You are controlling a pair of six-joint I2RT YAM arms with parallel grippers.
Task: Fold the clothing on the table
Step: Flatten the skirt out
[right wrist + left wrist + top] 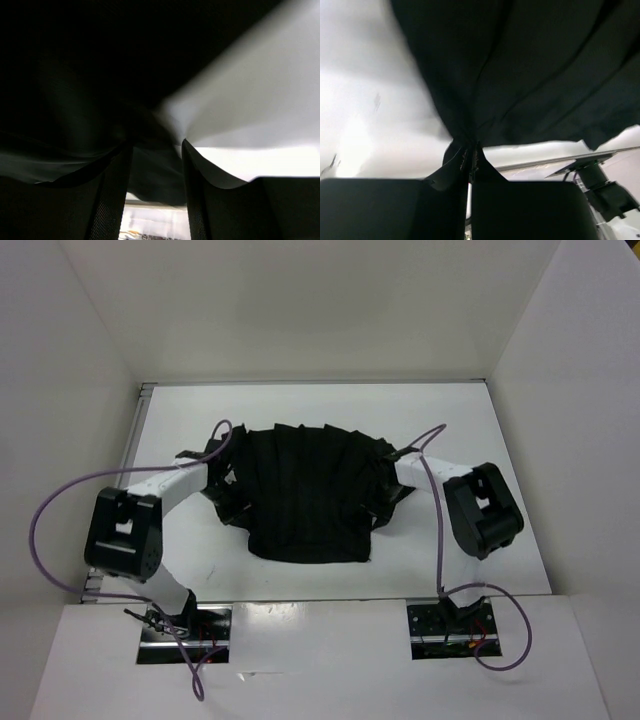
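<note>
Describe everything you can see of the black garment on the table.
The clothing is a soft black fabric garment with pleat-like ridges running near to far, spread mostly flat on the middle of the white table. The left gripper is shut on a pinch of its left edge, gathering folds there. The right gripper holds its jaws apart with fabric of the right edge between them.

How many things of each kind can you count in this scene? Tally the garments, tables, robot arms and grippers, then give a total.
Soft black pleated fabric garment: 1
Flat white rectangular table: 1
White-and-black robot arms (left, right): 2
Black two-finger grippers (left gripper, right gripper): 2
Total: 6
</note>
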